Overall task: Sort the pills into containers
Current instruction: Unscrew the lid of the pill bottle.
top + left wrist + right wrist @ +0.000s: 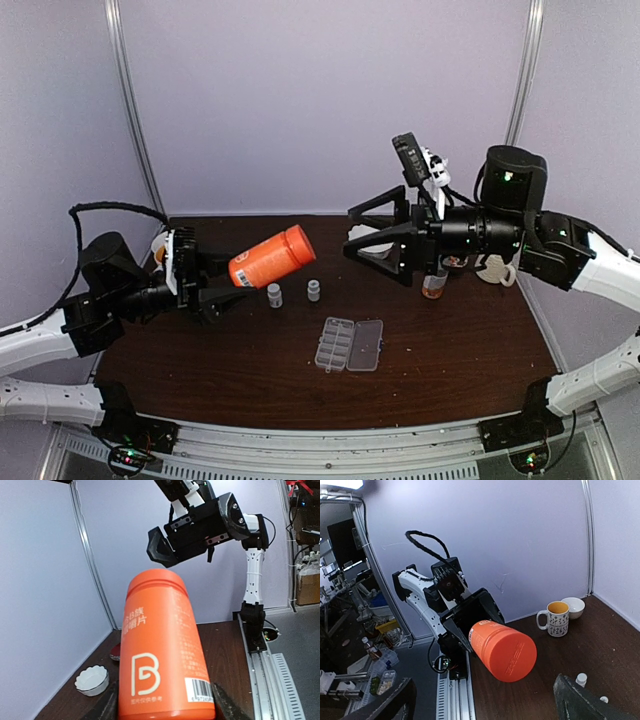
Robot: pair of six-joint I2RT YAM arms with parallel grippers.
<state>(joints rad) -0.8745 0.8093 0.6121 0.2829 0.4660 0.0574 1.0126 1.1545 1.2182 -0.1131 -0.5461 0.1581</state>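
One clear organiser box point(349, 345) is lying on the dark table point(230, 380), towards the near middle. Its lid point(366, 346) is lying open flat on its right side and its cells point(334, 344) are facing up. The pills are showing too small in every view to tell whether any are sitting in those cells.

Two small pale bottles point(275, 294) point(314, 290) are standing upright just beyond the organiser box, off to its left and slightly apart from each other.

Further left of the organiser box and raised off the table, the left gripper point(225, 281) is clamping its two fingers on the base of the one orange bottle point(272, 257). It is holding the bottle tilted, with the lid end pointing up and to the right.

Beyond the organiser box and a little to its right, the right gripper point(352, 232) is hanging in the air with its jaws spread wide and nothing between them. It is facing the lid end of the orange bottle across a gap.

Well beyond and left of the organiser box, one patterned mug point(557, 618) and one white bowl point(573, 607) are sitting close together.
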